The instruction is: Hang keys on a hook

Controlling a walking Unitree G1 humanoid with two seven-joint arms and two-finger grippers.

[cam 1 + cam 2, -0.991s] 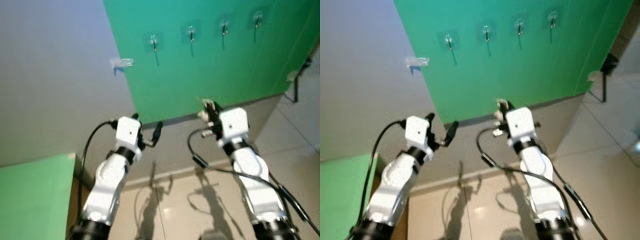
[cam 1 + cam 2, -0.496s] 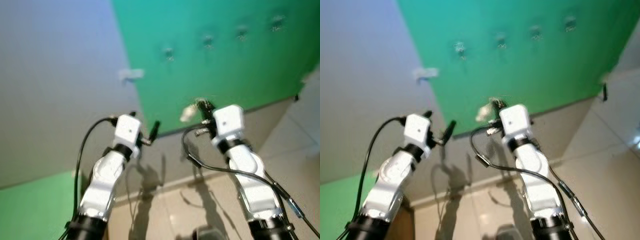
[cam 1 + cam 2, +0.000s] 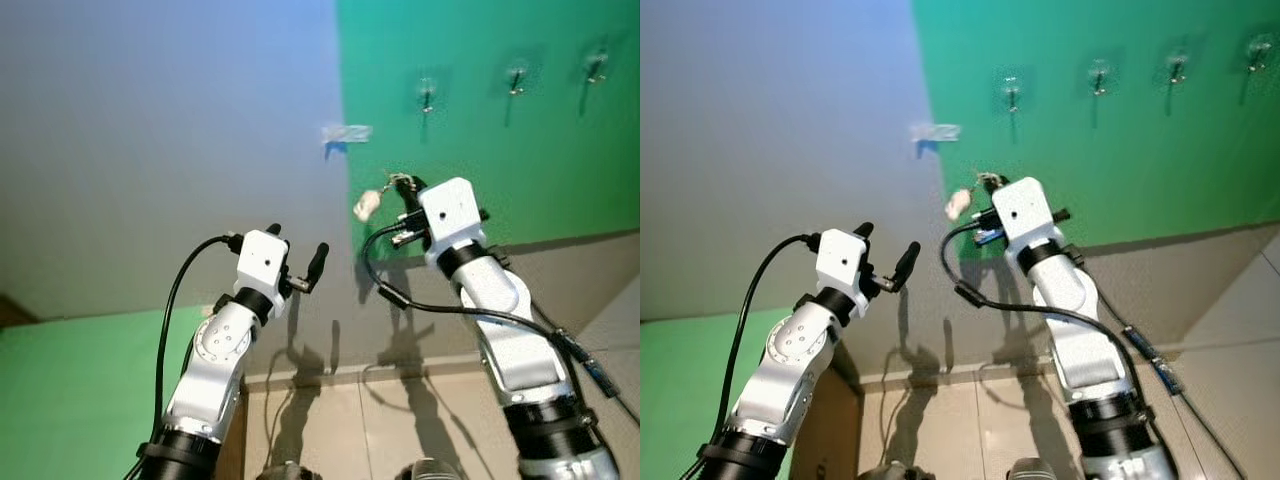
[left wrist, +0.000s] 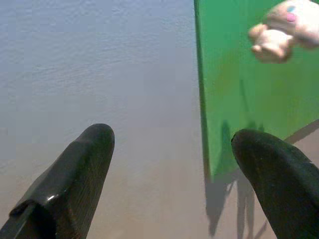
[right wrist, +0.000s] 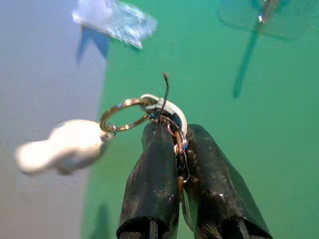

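Observation:
My right gripper [image 3: 405,188] is raised in front of the wall and shut on a key ring [image 5: 124,114]. A white plush charm [image 3: 366,205] dangles from the ring to the left of it. Clear hooks [image 3: 427,95] are stuck in a row on the green wall panel [image 3: 500,160]. The leftmost hook [image 5: 264,15] is above the gripper and a little to its right, with a gap between. My left gripper [image 3: 297,245] is open and holds nothing. It is lower and to the left, before the grey wall. The charm [image 4: 284,27] hangs beyond its fingers [image 4: 75,179].
A scrap of clear tape [image 3: 347,132] sticks to the grey wall beside the green panel's edge. A second green surface [image 3: 80,390] lies low on the left. Pale floor tiles [image 3: 400,430] run along the wall's foot. A black cable [image 3: 420,305] loops from the right wrist.
The camera has swung left, so the panel and hooks now sit further right. My right gripper with the keys has come closer beneath the leftmost hook. The charm now hangs out to the left.

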